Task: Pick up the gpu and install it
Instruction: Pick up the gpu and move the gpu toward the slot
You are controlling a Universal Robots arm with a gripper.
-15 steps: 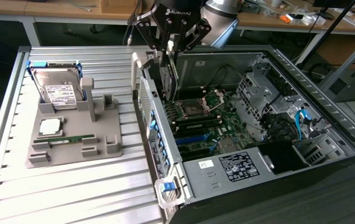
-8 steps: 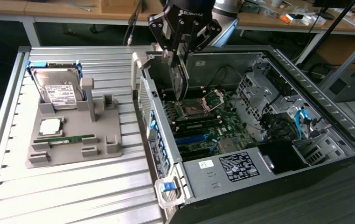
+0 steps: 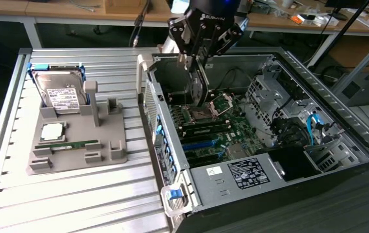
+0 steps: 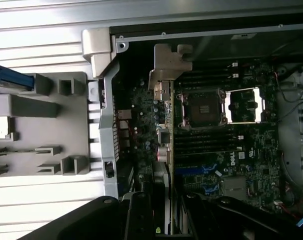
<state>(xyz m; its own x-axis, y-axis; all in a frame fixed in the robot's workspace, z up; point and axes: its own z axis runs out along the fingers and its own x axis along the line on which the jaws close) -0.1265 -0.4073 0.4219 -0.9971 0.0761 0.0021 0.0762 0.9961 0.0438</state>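
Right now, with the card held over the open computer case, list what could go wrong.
1. The black gripper grips the thin dark graphics card with the silver bracket by its upper end only; hanging above the green motherboard, it may tilt or slip.
2. Its lower end hangs close to the open silver processor socket; lowered here, it could strike that.
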